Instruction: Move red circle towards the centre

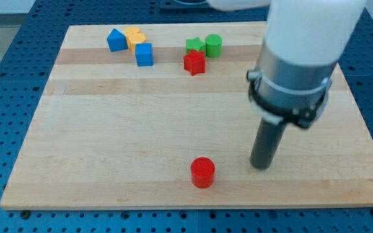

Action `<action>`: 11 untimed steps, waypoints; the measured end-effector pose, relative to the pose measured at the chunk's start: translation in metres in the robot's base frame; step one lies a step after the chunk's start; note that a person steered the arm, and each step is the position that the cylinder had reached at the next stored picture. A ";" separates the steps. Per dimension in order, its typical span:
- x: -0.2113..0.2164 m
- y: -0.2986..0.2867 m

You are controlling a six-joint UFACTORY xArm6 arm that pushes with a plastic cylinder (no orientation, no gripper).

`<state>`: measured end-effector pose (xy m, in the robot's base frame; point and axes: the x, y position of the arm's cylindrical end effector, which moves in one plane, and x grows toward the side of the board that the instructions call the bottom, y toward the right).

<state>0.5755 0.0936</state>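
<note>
Fitted at the arm's end is no claw at all, only a straight dark rod, so nothing here spreads, presses together or pinches; my tip (261, 166) rests on the wooden board (109, 155) toward the view's lower right. Red circle (203, 173), the task's item, lies near the board's bottom edge, a little to the view's right of the midline, upright on its flat face. It sits to the view's left of my tip and slightly lower in the view, near it but with a visible gap of bare wood between the two; no contact is observed. Remaining blocks are grouped along the view's top, well apart from both. At upper left, a blue block with a peaked top (116, 40) sits beside a yellow block (135, 36) of unclear shape, and a blue cube (144, 54) lies just below the yellow one. Right of these, near the top centre, a red star (194, 62) sits just under a green block (195, 45) whose shape cannot be made out, with a green cylinder (214, 45) just beside that on the view's right. Around the board, a blue perforated table surface (5, 97) is visible.
</note>
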 end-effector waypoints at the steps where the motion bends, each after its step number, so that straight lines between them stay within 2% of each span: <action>1: 0.041 -0.021; 2: 0.044 -0.030; 4: 0.043 -0.111; 8: 0.039 -0.083; 11: -0.004 -0.087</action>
